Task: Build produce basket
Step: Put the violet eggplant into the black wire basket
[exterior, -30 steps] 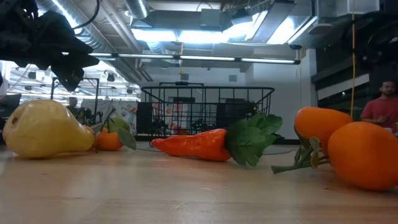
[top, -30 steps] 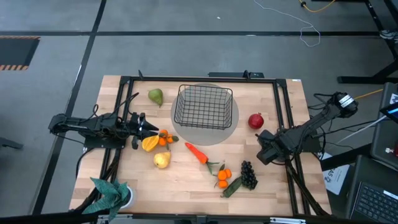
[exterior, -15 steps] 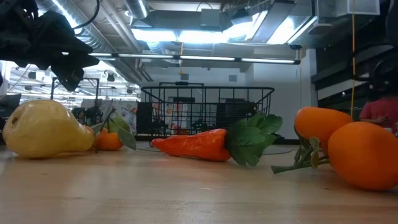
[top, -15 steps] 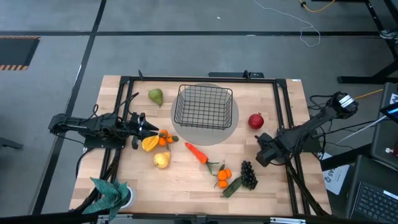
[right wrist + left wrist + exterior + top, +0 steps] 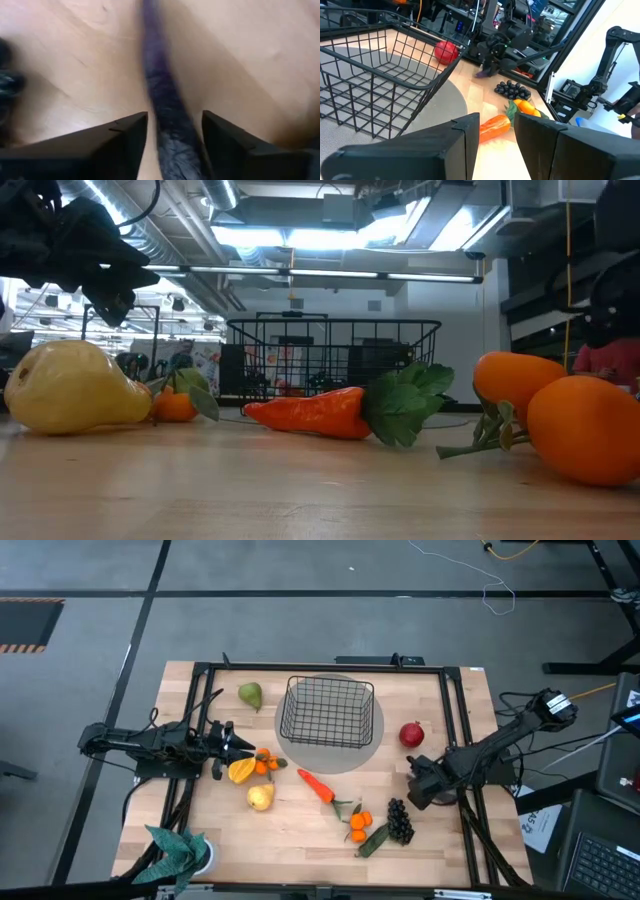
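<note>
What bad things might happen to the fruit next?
The right gripper is low over the table with a dark purple thing between its fingers, close to the grapes; it might bump and scatter them. The left gripper hovers still, well above the yellow pear and a small orange, so it is unlikely to send them rolling. The basket is empty.
</note>
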Robot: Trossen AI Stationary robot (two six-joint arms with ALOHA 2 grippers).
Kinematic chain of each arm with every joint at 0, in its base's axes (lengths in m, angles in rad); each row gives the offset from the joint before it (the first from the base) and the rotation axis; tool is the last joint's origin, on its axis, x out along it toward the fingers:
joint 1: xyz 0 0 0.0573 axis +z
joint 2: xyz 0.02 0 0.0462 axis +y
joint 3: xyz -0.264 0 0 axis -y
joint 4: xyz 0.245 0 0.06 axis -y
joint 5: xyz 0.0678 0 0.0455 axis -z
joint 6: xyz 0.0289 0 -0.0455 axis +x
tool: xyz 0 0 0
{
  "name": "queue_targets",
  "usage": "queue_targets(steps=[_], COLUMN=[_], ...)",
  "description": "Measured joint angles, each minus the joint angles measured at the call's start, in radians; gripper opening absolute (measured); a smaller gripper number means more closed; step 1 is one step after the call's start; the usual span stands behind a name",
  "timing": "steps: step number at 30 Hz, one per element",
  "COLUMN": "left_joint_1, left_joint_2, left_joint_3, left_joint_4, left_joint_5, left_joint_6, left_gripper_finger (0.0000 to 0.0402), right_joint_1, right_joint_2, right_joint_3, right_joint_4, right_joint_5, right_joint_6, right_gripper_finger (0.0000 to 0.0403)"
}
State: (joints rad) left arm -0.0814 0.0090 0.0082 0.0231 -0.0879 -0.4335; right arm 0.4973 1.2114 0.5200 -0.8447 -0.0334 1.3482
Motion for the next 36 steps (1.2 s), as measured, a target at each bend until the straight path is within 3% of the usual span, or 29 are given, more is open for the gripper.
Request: queue_targets(steps=[5,10,20,24,31,36], left_joint_1=[0.000,0.000,0.000,0.000,0.000,0.000], left_joint_2=[0.000,0.000,0.000,0.000,0.000,0.000], left_joint_3=[0.000,0.000,0.000,0.000,0.000,0.000], left_joint_4=[0.000,0.000,0.000,0.000,0.000,0.000], left_joint_5=[0.000,0.000,0.000,0.000,0.000,0.000], left_joint_6=[0.000,0.000,0.000,0.013,0.037,0.050], left_gripper_finger=[0.0110,0.0110,0.0110,0.0110,0.0110,0.0110], right_joint_1=[0.000,0.000,0.000,0.001,0.001,0.002], right_joint_2=[0.000,0.000,0.000,0.000,0.000,-0.001], right_joint_3=[0.023,0.023,0.101,0.205,0.389,0.455], right_joint_4=[-0.007,-0.009,0.014,-0.002,0.037,0.257], right_joint_5=[0.018,0.048,0.095,0.212,0.399,0.637], right_joint_6=[-0.019,-0.143,-0.349,-0.482,-0.857,-1.165], right_gripper_finger=[0.0093,0.0030,0.0026,0.0032,0.0027,0.0031])
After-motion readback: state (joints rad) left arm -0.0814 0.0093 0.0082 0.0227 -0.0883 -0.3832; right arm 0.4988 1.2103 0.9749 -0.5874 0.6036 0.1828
